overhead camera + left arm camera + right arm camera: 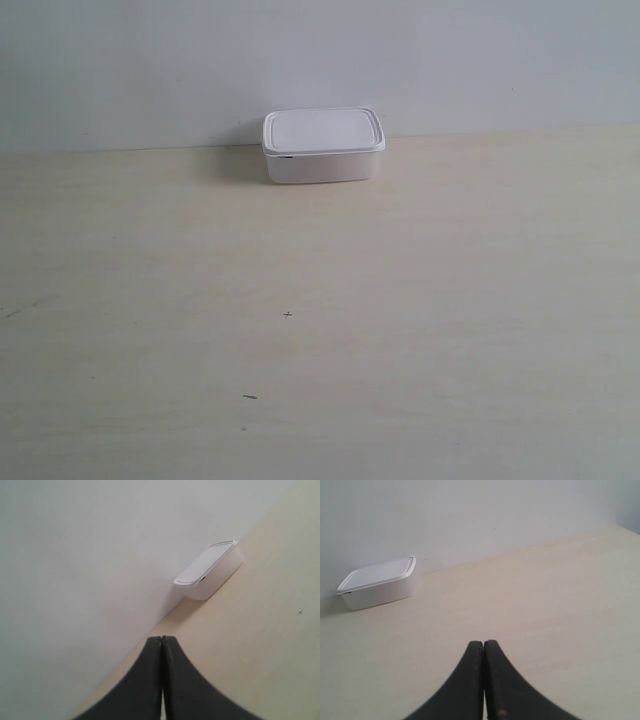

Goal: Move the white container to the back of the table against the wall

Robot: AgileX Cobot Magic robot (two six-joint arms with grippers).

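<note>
The white container (322,146) stands lid-on at the far edge of the table (320,320), right at the foot of the wall (320,60). Neither arm shows in the exterior view. My left gripper (162,638) is shut with nothing in it, its black fingers pressed together, well short of the white container (210,570) near the wall (85,555). My right gripper (483,642) is also shut and empty, hovering over the table (545,605) far from the white container (379,582).
A few tiny dark specks (288,315) mark the pale tabletop. The wall (480,515) runs along the whole back edge of the table.
</note>
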